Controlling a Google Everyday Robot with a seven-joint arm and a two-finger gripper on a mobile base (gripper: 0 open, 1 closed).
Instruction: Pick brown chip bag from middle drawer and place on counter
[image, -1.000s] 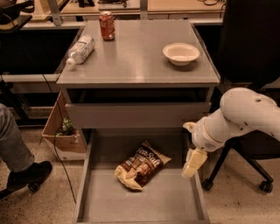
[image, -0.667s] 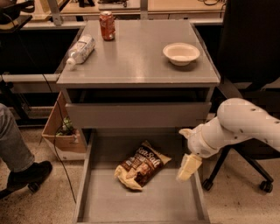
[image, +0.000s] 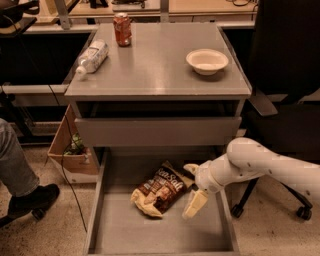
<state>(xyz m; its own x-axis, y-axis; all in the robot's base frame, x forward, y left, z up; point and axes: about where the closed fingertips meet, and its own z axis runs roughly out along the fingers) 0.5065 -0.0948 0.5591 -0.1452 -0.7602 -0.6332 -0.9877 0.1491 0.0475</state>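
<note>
In the lower middle of the frame the brown chip bag (image: 162, 190) lies flat and slightly crumpled on the floor of the pulled-out middle drawer (image: 150, 232), toward its back. The white arm reaches in from the lower right, and its gripper (image: 193, 186) sits just right of the bag's right end with its cream fingers (image: 195, 204) spread apart, holding nothing. Above, the counter (image: 160, 70) carries a white bowl (image: 207, 61) at right, a red can (image: 122, 29) at the far edge and a clear plastic bottle (image: 92, 56) lying at left.
</note>
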